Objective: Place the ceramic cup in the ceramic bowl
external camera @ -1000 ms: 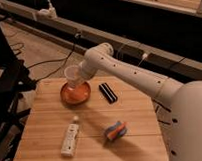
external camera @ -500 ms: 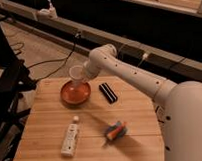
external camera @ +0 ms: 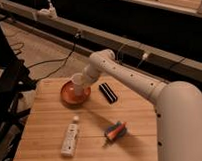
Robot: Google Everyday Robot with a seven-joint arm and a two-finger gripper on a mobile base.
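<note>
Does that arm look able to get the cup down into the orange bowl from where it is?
Yes, it seems it already has. The gripper is open, and the cup looks to be standing in the bowl's dish. The black bar lies off to the side on the table, clear of the bowl.

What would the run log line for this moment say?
claw: at small white ceramic cup | cup: in shallow orange-red ceramic bowl | bowl: on wooden table
</note>
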